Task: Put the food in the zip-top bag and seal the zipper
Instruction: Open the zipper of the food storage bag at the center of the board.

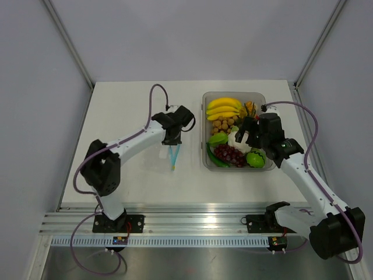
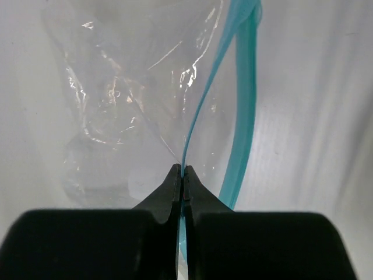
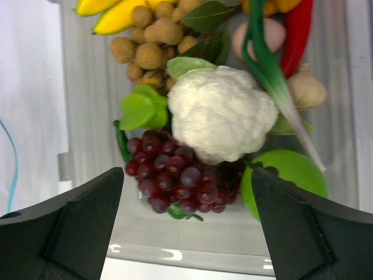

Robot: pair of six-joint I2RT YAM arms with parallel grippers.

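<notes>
Left fingers (image 2: 182,179) were clamped shut on one lip of the zip-top bag (image 2: 128,116), right at the zipper (image 2: 243,111). Only the nearer teal strip sat in the pinch. The other strip bowed away to one side, so the mouth stood parted. My read is that you took one lip alone to hold the mouth open and pin the pouch for loading.

The bag was low over the counter (image 1: 116,111) beneath the left arm, left of the clear tub (image 1: 205,122) and apart from it. I could not tell whether it lay flat or hung slightly lifted. Nothing showed through the film, so it looked empty.

Right fingers (image 1: 249,140) were spread wide with nothing between them, poised over the near half of the tub. In the right wrist view they straddled the grapes (image 3: 175,175) and the cauliflower (image 3: 218,114), with the green round piece (image 3: 291,175) close by one finger. All the food was in the tub: the bananas (image 3: 113,14) at the far end, the pinkish piece (image 3: 259,36) half hidden behind a green stalk.

The wide spread suited a descent onto a bulky piece, though I could not say which one you meant to take. The pieces lay packed and touching, so you risked dragging a neighbour along. No food was bagged and the zipper was unsealed, so the task looked early.
</notes>
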